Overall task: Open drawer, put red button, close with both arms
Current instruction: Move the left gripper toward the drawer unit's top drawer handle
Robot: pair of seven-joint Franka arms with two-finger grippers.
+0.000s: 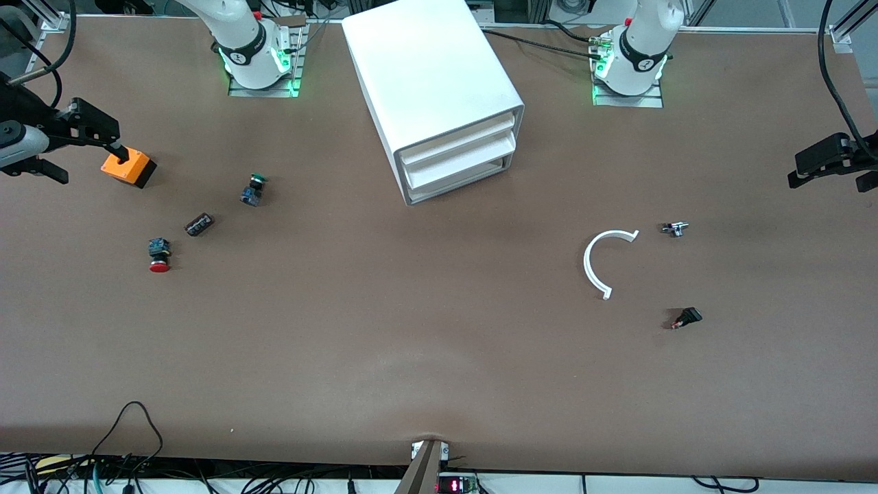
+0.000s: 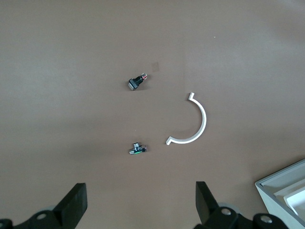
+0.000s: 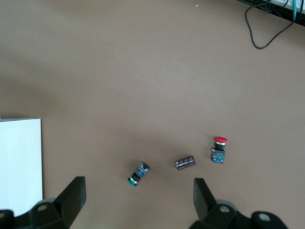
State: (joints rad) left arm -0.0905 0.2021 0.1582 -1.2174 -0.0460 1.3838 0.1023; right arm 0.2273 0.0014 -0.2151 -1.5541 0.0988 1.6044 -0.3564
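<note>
A robotics lab. Two bolted arm bases (image 1: 257, 58) are flanking a brown tabletop (image 1: 411, 343). Cables (image 1: 130, 439) are trailing along its edge.

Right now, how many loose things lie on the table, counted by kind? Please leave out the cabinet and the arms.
Push buttons: 2, the red button and the green button
Orange box: 1
White curved piece: 1
Small dark parts: 3, at
Total: 7

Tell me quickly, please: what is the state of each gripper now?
Left gripper: open, holding nothing, over bare table at the left arm's end.
Right gripper: open, holding nothing, over the table at the right arm's end.
</note>
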